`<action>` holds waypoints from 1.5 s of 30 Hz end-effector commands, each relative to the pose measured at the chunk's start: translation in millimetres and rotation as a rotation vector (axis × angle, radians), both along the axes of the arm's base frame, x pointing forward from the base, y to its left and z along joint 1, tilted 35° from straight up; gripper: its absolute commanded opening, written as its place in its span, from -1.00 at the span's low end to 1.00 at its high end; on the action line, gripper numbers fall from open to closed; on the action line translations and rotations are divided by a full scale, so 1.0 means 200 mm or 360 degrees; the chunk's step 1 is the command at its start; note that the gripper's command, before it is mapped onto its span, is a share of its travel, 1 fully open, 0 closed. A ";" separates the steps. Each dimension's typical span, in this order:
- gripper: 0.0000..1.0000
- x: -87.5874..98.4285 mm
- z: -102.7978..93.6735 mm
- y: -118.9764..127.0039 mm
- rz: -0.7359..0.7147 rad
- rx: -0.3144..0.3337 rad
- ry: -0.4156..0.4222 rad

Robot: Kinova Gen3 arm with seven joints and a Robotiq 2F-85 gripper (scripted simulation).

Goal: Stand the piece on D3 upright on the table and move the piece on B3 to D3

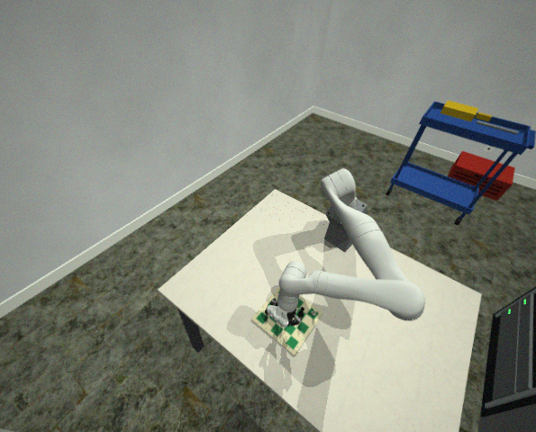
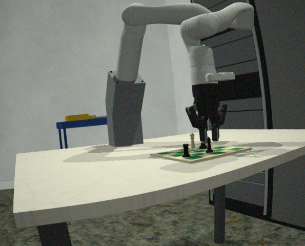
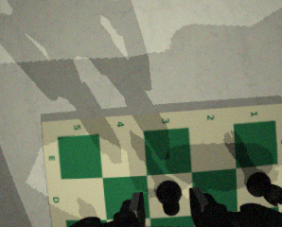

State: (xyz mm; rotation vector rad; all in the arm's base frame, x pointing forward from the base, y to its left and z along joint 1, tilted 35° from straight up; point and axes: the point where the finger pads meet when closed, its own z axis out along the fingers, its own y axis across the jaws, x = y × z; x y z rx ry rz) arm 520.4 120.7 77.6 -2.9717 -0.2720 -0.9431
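Gripper fingers apart, straddling black piece on D3; black rook at 3 o'clock.

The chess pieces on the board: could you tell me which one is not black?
The white piece, standing behind the black rook-like piece in the exterior view. The other pieces seen there are black.

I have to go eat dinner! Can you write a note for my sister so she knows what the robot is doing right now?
Gripper: open, holding nothing, low over the board, with one finger on each side of the black piece on D3, not touching it.
Things: another black piece stands on D1. B3 is outside the wrist view.
Done: nothing yet; the D3 piece is on its square.
Left: grip it, stand it on the table, then move the B3 piece to D3.
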 end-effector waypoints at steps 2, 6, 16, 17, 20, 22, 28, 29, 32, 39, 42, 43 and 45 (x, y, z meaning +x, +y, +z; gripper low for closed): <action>-0.27 0.01 -0.02 -0.01 -0.0003 -0.0010 0.0006; -0.27 0.03 -0.05 -0.01 -0.0003 -0.0010 0.0006; -0.27 0.03 -0.06 -0.01 -0.0003 -0.0010 0.0006; -0.27 0.03 -0.06 -0.01 -0.0003 -0.0010 0.0006; -0.27 0.03 -0.06 -0.01 -0.0003 -0.0010 0.0006; -0.27 0.03 -0.06 -0.01 -0.0003 -0.0010 0.0006; -0.27 0.03 -0.06 -0.01 -0.0003 -0.0010 0.0006; -0.27 0.03 -0.06 -0.01 -0.0003 -0.0010 0.0006; -0.27 0.03 -0.06 -0.01 -0.0003 -0.0010 0.0006; -0.27 0.03 -0.06 -0.01 -0.0003 -0.0010 0.0006; -0.27 0.03 -0.06 -0.01 -0.0003 -0.0010 0.0006; -0.27 0.03 -0.06 -0.01 -0.0003 -0.0010 0.0006; -0.27 0.03 -0.06 -0.01 -0.0003 -0.0010 0.0006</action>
